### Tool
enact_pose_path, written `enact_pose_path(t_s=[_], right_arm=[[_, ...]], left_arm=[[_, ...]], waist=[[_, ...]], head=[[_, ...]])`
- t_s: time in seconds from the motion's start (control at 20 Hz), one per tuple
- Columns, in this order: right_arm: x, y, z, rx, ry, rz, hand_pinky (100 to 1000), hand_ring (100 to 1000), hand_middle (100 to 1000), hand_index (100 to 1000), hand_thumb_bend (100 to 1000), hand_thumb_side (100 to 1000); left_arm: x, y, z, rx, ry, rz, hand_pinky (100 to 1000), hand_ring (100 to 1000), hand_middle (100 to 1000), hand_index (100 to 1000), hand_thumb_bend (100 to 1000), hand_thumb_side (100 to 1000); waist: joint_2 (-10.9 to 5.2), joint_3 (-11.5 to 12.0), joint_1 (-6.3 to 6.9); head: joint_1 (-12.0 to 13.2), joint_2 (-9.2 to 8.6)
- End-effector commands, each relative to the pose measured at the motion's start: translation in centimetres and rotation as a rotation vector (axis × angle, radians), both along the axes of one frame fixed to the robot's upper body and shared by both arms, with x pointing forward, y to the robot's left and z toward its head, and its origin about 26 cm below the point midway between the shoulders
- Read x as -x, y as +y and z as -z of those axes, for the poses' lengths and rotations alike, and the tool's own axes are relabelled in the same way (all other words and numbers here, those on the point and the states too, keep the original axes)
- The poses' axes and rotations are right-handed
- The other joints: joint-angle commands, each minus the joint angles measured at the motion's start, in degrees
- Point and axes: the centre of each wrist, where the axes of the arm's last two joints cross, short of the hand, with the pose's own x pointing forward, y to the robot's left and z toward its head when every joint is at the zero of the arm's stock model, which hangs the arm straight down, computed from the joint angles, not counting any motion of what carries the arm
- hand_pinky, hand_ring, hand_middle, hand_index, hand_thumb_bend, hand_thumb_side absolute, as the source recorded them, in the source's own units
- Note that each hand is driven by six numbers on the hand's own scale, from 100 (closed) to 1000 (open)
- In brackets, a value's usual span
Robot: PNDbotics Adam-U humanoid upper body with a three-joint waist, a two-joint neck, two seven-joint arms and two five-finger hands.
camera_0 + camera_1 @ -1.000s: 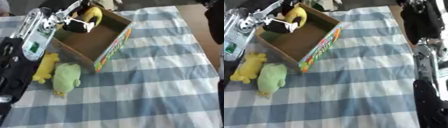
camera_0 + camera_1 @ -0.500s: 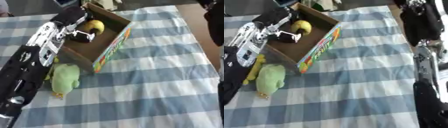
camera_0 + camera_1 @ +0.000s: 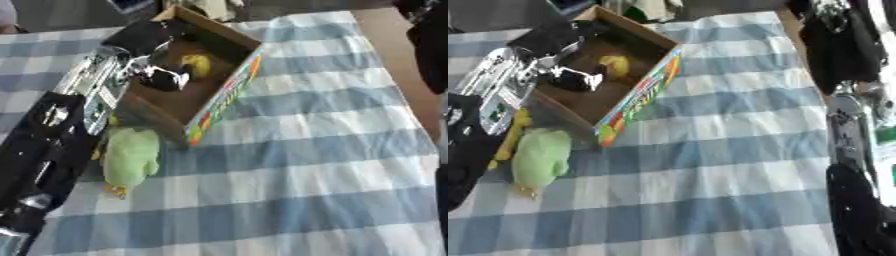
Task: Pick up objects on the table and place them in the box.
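Note:
An open cardboard box [image 3: 229, 95] with a colourful side stands at the back left of the checked cloth. A yellow object [image 3: 197, 64] lies inside it. My left arm comes up from the lower left, and my left hand [image 3: 163, 78] sits inside the box right beside the yellow object; blur hides whether they touch. A green plush toy [image 3: 130, 156] lies on the cloth in front of the box's left corner. A yellow toy [image 3: 514, 131] peeks out beside it, mostly under my arm. My right hand [image 3: 834, 46] hangs dark and blurred at the right edge.
The blue and white checked cloth [image 3: 306, 175] covers the table, bare brown at its far right [image 3: 394, 60]. My right forearm [image 3: 849, 130] runs down the right edge. Some objects stand behind the box at the top.
My left hand came down from above the box rim into the box with the yellow object, which now lies on the box floor. The view has stayed the same, so the camera did not move.

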Motion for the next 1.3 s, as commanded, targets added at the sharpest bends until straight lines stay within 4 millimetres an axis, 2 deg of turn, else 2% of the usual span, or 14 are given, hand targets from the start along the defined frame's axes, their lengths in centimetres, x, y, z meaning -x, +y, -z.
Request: enact_pose_path(t_s=[0.05, 0.2, 0.4, 0.55, 0.6, 0.65, 0.7, 0.75, 0.8, 0.95, 1.3], right_arm=[[0.4, -0.2, -0.8, -0.004, -0.033, 0.001, 825, 798, 496, 821, 100, 497], [0.3, -0.3, -0.7, -0.005, -0.032, 0.006, 825, 798, 496, 822, 100, 496], [0.3, -0.6, -0.6, -0.004, -0.029, 0.02, 825, 799, 496, 822, 100, 495], [0.4, -0.8, -0.6, -0.004, -0.026, 0.027, 825, 799, 496, 822, 100, 495], [0.4, -0.8, -0.6, -0.004, -0.026, 0.03, 825, 799, 496, 822, 100, 495], [0.4, -0.9, -0.6, -0.004, -0.025, 0.032, 825, 799, 496, 822, 100, 495], [0.4, -0.9, -0.6, -0.004, -0.025, 0.034, 825, 799, 496, 822, 100, 495], [0.4, -0.9, -0.6, -0.005, -0.025, 0.035, 826, 799, 495, 822, 100, 495], [0.4, -1.0, -0.6, -0.005, -0.025, 0.037, 825, 799, 495, 822, 100, 497], [0.4, -1.0, -0.6, -0.007, -0.027, 0.04, 825, 799, 496, 822, 100, 498], [0.4, -1.1, -0.6, -0.009, -0.027, 0.043, 825, 798, 495, 821, 100, 500]], left_arm=[[0.9, 0.4, -2.3, 0.05, -0.088, 0.025, 754, 896, 895, 1000, 108, 657], [2.1, 0.7, -3.7, 0.105, -0.151, 0.062, 736, 882, 867, 1000, 100, 579], [5.0, 2.0, -6.2, 0.13, -0.247, 0.1, 705, 857, 834, 976, 100, 474], [7.2, 3.4, -7.4, 0.08, -0.236, 0.097, 703, 856, 830, 969, 100, 470], [7.7, 4.0, -7.5, 0.062, -0.219, 0.092, 703, 856, 828, 963, 100, 531], [8.3, 4.5, -7.6, 0.044, -0.196, 0.089, 713, 863, 836, 969, 110, 631], [8.7, 5.1, -7.6, 0.026, -0.164, 0.087, 717, 867, 839, 971, 162, 725], [9.0, 5.6, -7.7, 0.012, -0.138, 0.087, 717, 867, 839, 971, 162, 725], [9.3, 6.3, -7.8, -0.006, -0.114, 0.076, 720, 870, 841, 974, 252, 848], [10.1, 7.7, -7.8, -0.066, -0.063, 0.033, 716, 869, 842, 978, 332, 875], [11.1, 10.3, -6.7, -0.189, 0.039, -0.074, 720, 878, 862, 1000, 422, 888]], waist=[[-1.41, 0.12, -0.38], [-1.44, 0.41, -0.46], [-1.47, 1.07, -0.48], [-1.53, 1.52, -0.39], [-1.54, 1.67, -0.35], [-1.54, 1.76, -0.33], [-1.55, 1.83, -0.34], [-1.57, 1.87, -0.35], [-1.58, 1.93, -0.39], [-1.63, 1.99, -0.5], [-1.74, 2.19, -0.69]], head=[[0.11, -0.09], [0.08, 0.07], [-0.31, 0.42], [-0.75, 0.59], [-0.91, 0.63], [-1.03, 0.65], [-1.15, 0.67], [-1.25, 0.68], [-1.37, 0.66], [-1.49, 0.65], [-1.6, 0.49]])
